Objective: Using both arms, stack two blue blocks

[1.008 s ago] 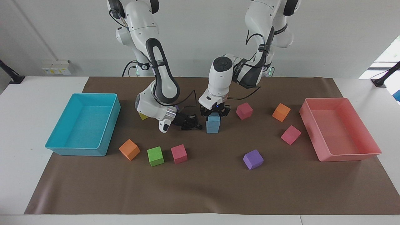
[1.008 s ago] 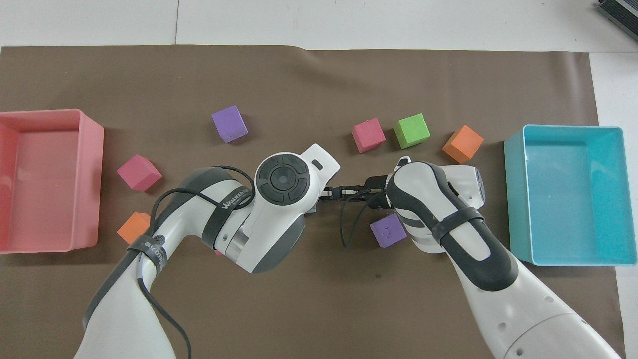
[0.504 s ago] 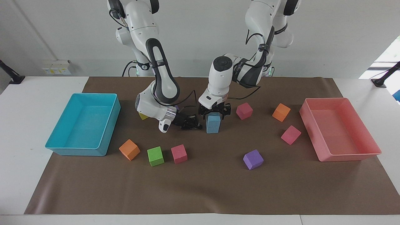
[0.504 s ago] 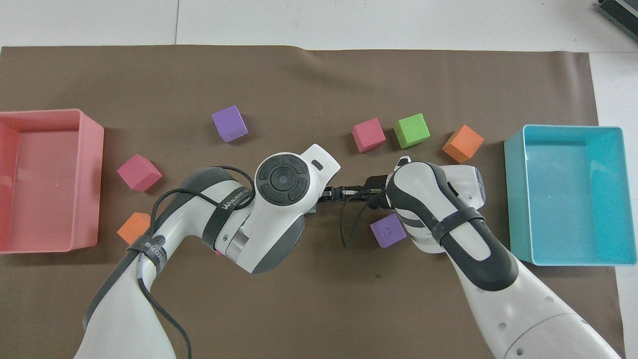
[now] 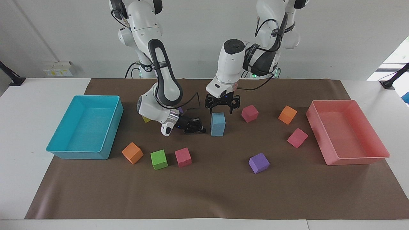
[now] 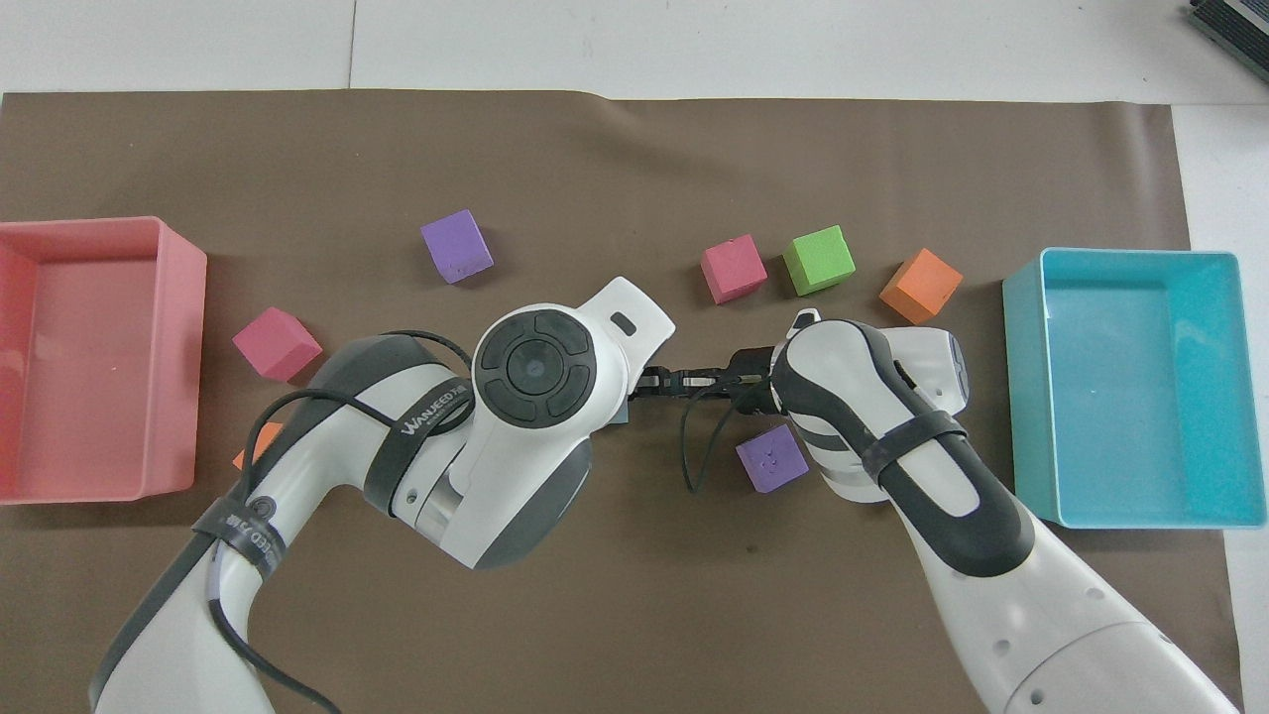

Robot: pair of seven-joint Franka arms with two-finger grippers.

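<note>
Two matte foam blue blocks point(image 5: 218, 124) are standing as a squared, upright stack near the middle of the brown paper mat point(image 5: 204, 191). The facing view is showing that stack whole, while overhead the left arm's wrist is hiding nearly all of it. The left gripper point(image 5: 222, 106) is hanging just over the stack, fingers spread wide, gripping nothing. The right gripper point(image 5: 195, 127) is sitting low beside the stack, fingertips pinched together, empty.

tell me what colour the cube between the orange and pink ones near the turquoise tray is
Green cube; it shows best in the facing view.
</note>
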